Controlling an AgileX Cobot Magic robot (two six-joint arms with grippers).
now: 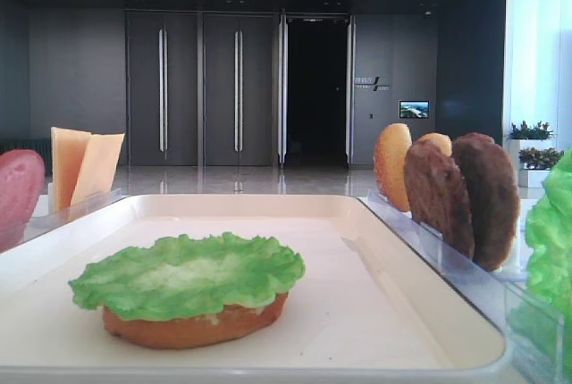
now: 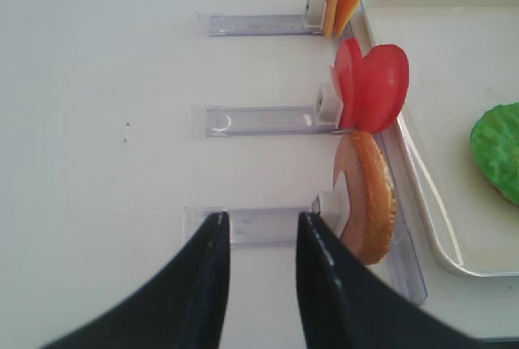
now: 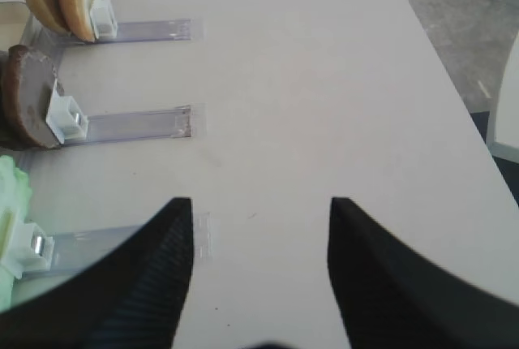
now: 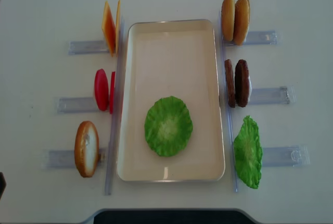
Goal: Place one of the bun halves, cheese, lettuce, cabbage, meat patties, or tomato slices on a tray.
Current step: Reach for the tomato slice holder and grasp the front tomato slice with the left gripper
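Left wrist view: black left gripper (image 2: 261, 231) hovering narrowly parted, empty, near the upright golden bun half (image 2: 369, 196); right gripper (image 3: 261, 227) about half open

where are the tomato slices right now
In the overhead view the tomato slices stand upright in the middle rack left of the tray, between the cheese and a bun half.

Office-building lobby or showroom, not a kitchen: tall dark grey double doors with long steel handles (image 1: 199, 89) at 12 o'clock, polished reflective floor (image 1: 241, 180), small lit wall screen (image 1: 413, 109) and potted plants (image 1: 529, 131) at 2 o'clock, plain white counter (image 4: 36, 21).
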